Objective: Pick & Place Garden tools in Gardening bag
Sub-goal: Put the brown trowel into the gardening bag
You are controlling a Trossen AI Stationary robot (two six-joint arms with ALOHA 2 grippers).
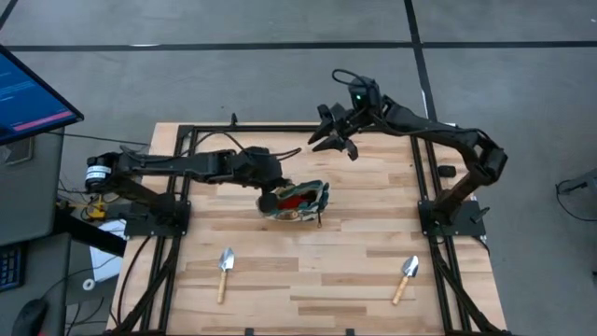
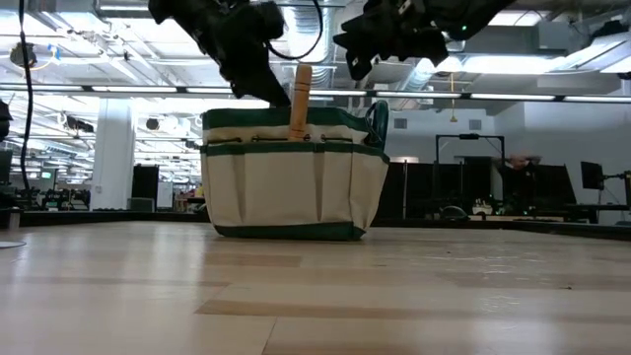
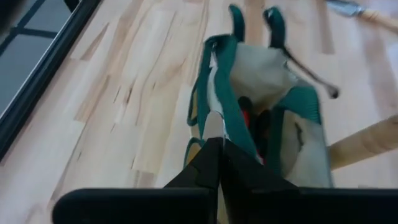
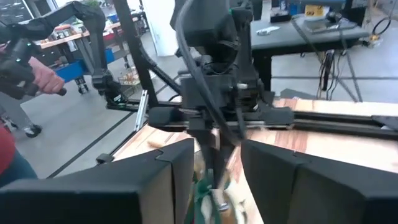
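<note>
The gardening bag [image 1: 297, 201] is standing upright near the middle of the surface [image 1: 308, 271], with red-and-black contents showing inside it in the left wrist view and a wooden handle [image 2: 299, 99] sticking up out of its top in the low view. The left claw [image 1: 268, 200] is pressing its fingers together on the bag's green-trimmed rim [image 3: 214, 93], at the bag's left end, apparently pinning the bag steady. The right claw [image 1: 334, 131] is hanging above the far part of the surface, its fingers standing moderately apart with nothing seen between them. Two trowels are lying on the near part of the surface: one trowel [image 1: 225, 273] toward the left and another trowel [image 1: 405, 278] toward the right, both with blades pointing away from the near edge and handles trailing toward it. The right-hand trowel is lying on the right arm's own side, well apart from its claw and across the bag's line from it, so that arm looks the likelier one to be fetching it, reaching toward the near edge and closing across the handle's long axis.
</note>
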